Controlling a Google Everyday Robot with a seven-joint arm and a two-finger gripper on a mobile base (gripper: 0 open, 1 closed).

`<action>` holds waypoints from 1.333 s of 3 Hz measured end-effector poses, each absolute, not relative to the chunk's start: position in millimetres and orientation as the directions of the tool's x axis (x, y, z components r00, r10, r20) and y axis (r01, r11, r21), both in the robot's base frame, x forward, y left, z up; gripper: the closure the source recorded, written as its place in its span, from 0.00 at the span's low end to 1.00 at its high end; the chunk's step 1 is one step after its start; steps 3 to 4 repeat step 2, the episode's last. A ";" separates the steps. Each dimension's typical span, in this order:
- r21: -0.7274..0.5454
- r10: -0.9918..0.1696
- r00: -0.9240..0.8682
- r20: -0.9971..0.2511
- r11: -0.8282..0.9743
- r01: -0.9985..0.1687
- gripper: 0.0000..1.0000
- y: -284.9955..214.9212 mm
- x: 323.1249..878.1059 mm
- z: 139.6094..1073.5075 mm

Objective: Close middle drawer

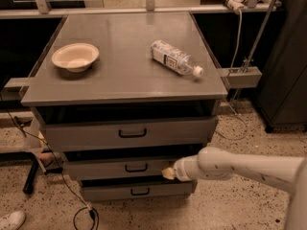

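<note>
So the middle drawer (110, 169) is the second of three grey ones under the worktop (120, 80), and it's sitting a bit pulled out, with a dark strip of shadow showing along its top edge below the drawer above. Its low front panel has a small black handle (136, 167) about in the centre. The tool (169, 173) is right up against the right end of that front panel, just beside the handle on the right side, and honestly I can't tell whether it's open or closed or has hold of anything, it's just a pale tip pressed to the panel. The white arm (240, 167) comes in low from the right edge, roughly level with the drawer, crossing the right corner of the cabinet. The top drawer (86, 135) has a taller front and a wider black handle (132, 133), and it also juts out past the cabinet, with a deep dark gap above it under the worktop's front edge. The bottom drawer (110, 191) is a touch narrower and sits just below the tool. Up on the worktop there's a cream bowl (75, 57) near the left edge and a plastic bottle (175, 58) lying on its side toward the right edge, well apart from each other. Speckled floor (230, 205) lies open in front and to the right under the arm; on the left, cables (72, 195) trail along the floor and a white shoe (10, 220) pokes in at the corner.
</note>
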State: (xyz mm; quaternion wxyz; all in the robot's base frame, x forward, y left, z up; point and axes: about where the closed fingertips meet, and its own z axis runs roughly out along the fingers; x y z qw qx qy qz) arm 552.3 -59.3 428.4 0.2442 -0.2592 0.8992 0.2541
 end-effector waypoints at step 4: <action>0.431 -0.262 -0.863 -0.431 0.781 -0.452 0.82 -121.4 459.2 463.4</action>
